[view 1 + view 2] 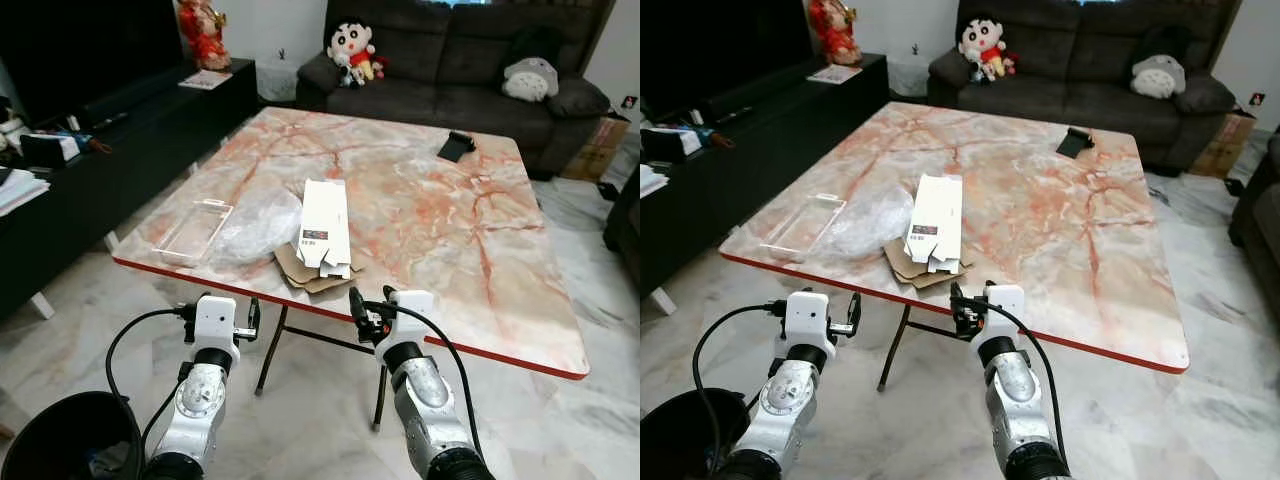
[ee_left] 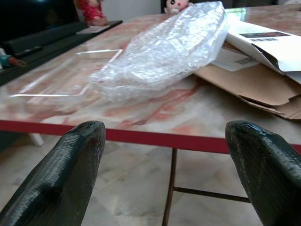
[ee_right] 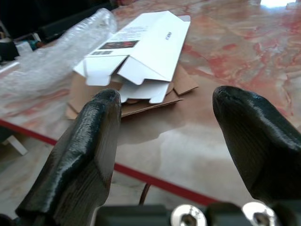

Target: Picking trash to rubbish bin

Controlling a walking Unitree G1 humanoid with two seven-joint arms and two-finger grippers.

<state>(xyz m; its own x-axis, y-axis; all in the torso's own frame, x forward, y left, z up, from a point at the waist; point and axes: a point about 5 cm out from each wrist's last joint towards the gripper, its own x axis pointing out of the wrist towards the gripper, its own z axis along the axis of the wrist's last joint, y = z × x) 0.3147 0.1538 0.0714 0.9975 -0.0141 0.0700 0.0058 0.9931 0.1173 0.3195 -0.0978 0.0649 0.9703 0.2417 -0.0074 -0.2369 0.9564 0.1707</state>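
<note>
The robot is standing at the near edge of the marble table with both arms raised toward a heap of trash, so the step in hand looks like a first reach, and doing it well probably means taking one piece at a time rather than raking at the whole pile. The right gripper is hovering just short of the table's red rim, its two black fingers spread wide and holding nothing; straight ahead of it, past the rim, a flattened white carton is lying on top of a piece of brown cardboard, the carton's open flaps facing the fingers. That flap end seems the easiest place to pinch, since the cardboard underneath holds it up off the marble. The left gripper is likewise spread wide and empty, below and in front of the table edge, with a crumpled sheet of bubble wrap ahead of it and a clear plastic tray beyond that, farther toward the robot's left. The wrap will likely squash and slip, so a deep bite should serve better than a fingertip nip. The black rubbish bin is sitting on the floor below and outboard of the left gripper.
</note>
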